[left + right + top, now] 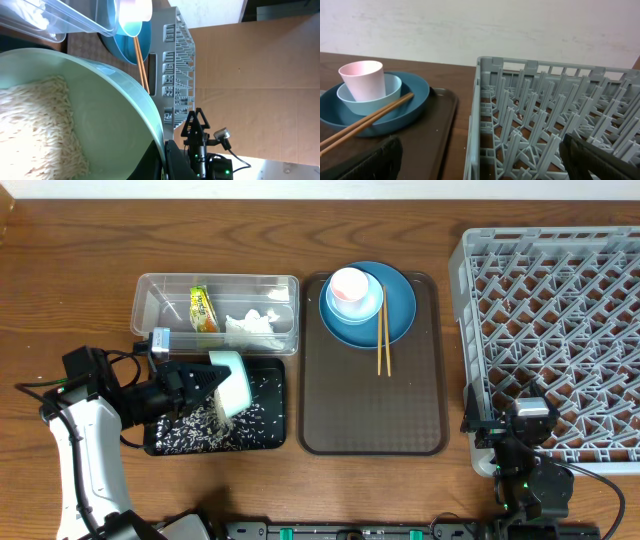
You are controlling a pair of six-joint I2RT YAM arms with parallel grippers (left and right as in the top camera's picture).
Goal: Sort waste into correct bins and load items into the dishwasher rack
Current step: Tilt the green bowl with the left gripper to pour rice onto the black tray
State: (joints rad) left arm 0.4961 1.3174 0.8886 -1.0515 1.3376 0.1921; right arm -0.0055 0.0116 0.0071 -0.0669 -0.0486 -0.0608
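My left gripper point(203, 380) is shut on the rim of the mint-green bowl point(232, 385), which is tipped on its side over the black tray point(274, 432). Rice point(205, 425) lies scattered in that tray and more clings inside the bowl point(110, 115). The clear container point(160, 292) holds the yellow-green wrapper point(204, 308) and white tissue point(252, 327). The dark blue plate point(402, 308) carries the light blue bowl point(362, 308), pink cup point(350, 285) and chopsticks point(382, 340). My right gripper point(505, 425) stands open astride the front left wall of the grey rack point(560, 330).
The plate stack rests at the far end of a brown serving tray point(370, 410) between the two bins and the rack. The rack point(545, 125) holds no dishes. My right arm's base sits at the table's front edge.
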